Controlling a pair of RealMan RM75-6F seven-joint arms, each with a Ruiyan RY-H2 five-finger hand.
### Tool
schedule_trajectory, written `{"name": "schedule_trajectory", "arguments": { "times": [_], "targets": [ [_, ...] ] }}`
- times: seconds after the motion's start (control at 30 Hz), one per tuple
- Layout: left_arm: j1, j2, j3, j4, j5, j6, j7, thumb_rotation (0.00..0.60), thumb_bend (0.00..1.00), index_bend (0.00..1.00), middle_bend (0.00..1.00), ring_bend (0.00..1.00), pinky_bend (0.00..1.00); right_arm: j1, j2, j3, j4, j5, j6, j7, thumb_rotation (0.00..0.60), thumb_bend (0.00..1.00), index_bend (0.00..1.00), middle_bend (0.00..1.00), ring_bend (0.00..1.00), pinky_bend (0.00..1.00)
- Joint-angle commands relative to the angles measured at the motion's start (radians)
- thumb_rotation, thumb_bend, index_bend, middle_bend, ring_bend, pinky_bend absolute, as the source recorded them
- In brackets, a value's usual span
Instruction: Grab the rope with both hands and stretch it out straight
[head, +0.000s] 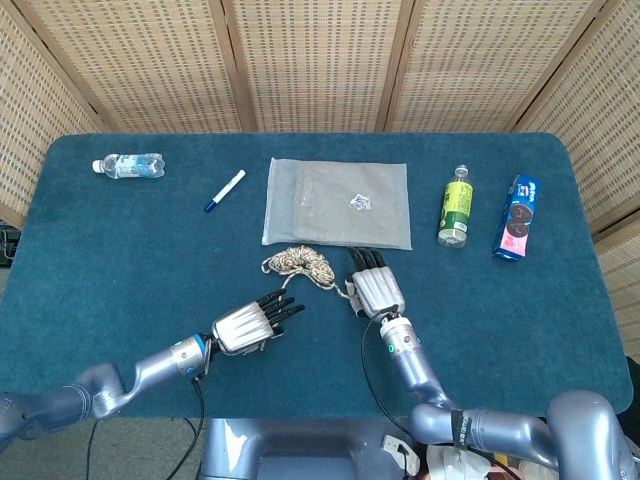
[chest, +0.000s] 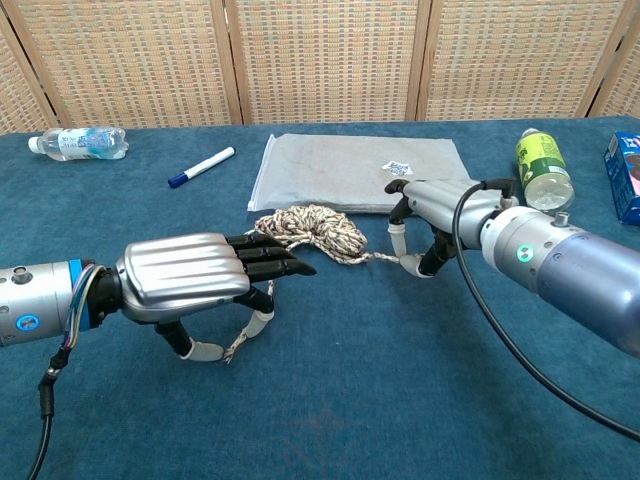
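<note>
The speckled rope lies in a loose coil (head: 298, 263) (chest: 306, 227) at the table's middle, just in front of the pouch. One strand runs right to my right hand (head: 377, 291) (chest: 432, 222), which pinches the rope's end between thumb and a finger just above the cloth. The other tail trails toward me and passes under my left hand (head: 246, 326) (chest: 190, 284). That hand hovers low over the tail, fingers stretched forward and thumb below, with the tail's tip (chest: 233, 347) lying between them and not clasped.
A clear pouch (head: 338, 203) lies behind the coil. A blue marker (head: 225, 190) and a lying water bottle (head: 128, 165) are at the far left. A green bottle (head: 456, 207) and a blue biscuit pack (head: 517, 218) lie at the right.
</note>
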Motion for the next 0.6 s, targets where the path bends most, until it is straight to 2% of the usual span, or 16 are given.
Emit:
{"name": "schedule_trajectory", "arguments": {
  "times": [0.03,0.27,0.6],
  "targets": [
    [-0.005,-0.004,0.007,-0.003,-0.004,-0.009,0.009,0.6,0.28,0.49,0.0,0.0,0.0,0.0,0.0,0.001,-0.001,0.001,0.0,-0.001,0.6,0.45,0.73,0.02,0.0,0.0],
    [-0.015,-0.003,0.016,-0.017,-0.019,-0.024,0.021,0.6,0.36,0.5,0.0,0.0,0.0,-0.001,0.005,0.004,-0.005,0.004,0.0,-0.004,0.6,0.45,0.73,0.02,0.0,0.0],
    [-0.02,0.001,0.031,-0.032,-0.031,-0.028,0.033,0.6,0.45,0.59,0.0,0.0,0.0,-0.002,0.011,0.005,-0.01,0.006,0.0,-0.006,0.6,0.45,0.73,0.02,0.0,0.0]
  ]
}}
